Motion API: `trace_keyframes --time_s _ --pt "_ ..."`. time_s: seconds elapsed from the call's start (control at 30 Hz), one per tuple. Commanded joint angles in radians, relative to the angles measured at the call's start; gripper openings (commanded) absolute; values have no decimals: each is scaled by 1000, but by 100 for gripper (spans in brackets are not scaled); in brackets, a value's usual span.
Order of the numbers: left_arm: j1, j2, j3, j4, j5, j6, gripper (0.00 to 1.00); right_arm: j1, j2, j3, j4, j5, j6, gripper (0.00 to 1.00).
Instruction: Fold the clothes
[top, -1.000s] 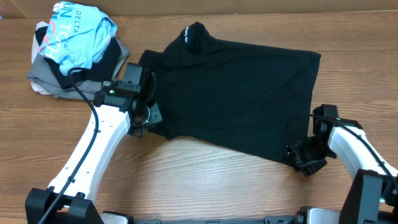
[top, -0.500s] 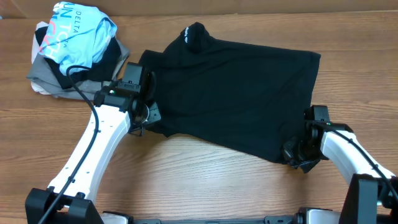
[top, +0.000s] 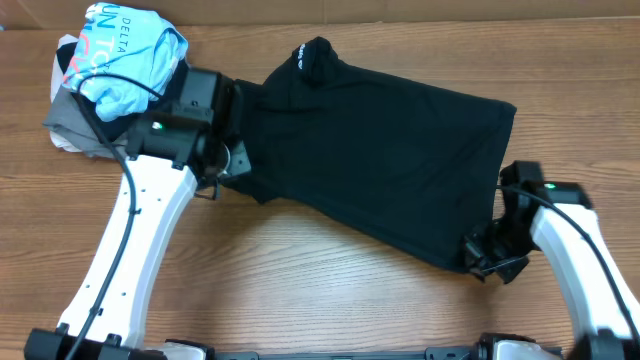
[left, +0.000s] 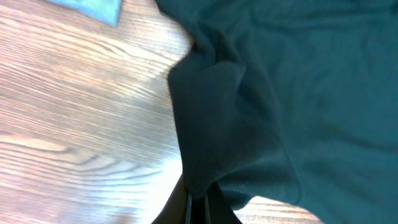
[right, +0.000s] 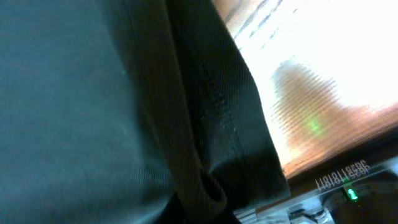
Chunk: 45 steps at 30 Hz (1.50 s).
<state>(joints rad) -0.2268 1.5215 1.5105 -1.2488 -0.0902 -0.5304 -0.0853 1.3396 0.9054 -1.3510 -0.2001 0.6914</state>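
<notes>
- The black shirt (top: 380, 160) lies spread on the wooden table (top: 330, 295), slanted, with its small white lettering (top: 297, 55) at the far edge
- The left gripper (top: 232, 165) is pressed together on a bunched fold at the shirt's left end; the left wrist view shows the cloth running down between the fingertips (left: 189, 208)
- The right gripper (top: 482, 255) sits at the near right corner, jaws closed; it looks to be pinching the hem there
- I'd say the fold wants both ends lifted together and level, so the near edge hangs taut and doesn't sag in the middle; then carry it over towards the far edge and lay it down flat
- The fabric looks soft, so a thin pinch may slip; a slow, even rise seems wise
- The left arm works just beside the pile with the light blue shirt (top: 125, 55) and the grey garment (top: 65, 125); better to steer wide of it
- The right wrist view is blurred and filled with dark cloth; its fingers can't be made out
- Black on black hides sleeves and creases; the left arm covers the shirt's left edge from above
</notes>
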Motion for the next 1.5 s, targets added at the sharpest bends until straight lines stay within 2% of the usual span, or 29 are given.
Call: trace_keyframes --time_s 0.0,0.13,0.3,0.53,0.87,1.13,1.37,1.47 --pt "5 -14 81 -51 -51 37 4 -7 -104 84 -76 -3 -38 4" --pt "3 -12 77 -70 -50 37 4 -7 -172 101 -111 7 -45 4" --pt "3 -3 66 0 -52 37 4 -7 -140 100 -62 49 -44 4" --pt "4 48 24 224 -72 37 4 -7 -5 100 104 71 -45 4" --pt "3 283 24 522 -66 37 4 -7 189 100 356 132 -72 4" --pt "3 422 24 704 -43 37 4 -7 241 100 518 190 -71 4" --pt "3 461 23 779 -40 37 8 -7 241 100 556 237 -70 4" --pt "2 466 23 785 -40 37 15 -7 241 100 553 241 -70 4"
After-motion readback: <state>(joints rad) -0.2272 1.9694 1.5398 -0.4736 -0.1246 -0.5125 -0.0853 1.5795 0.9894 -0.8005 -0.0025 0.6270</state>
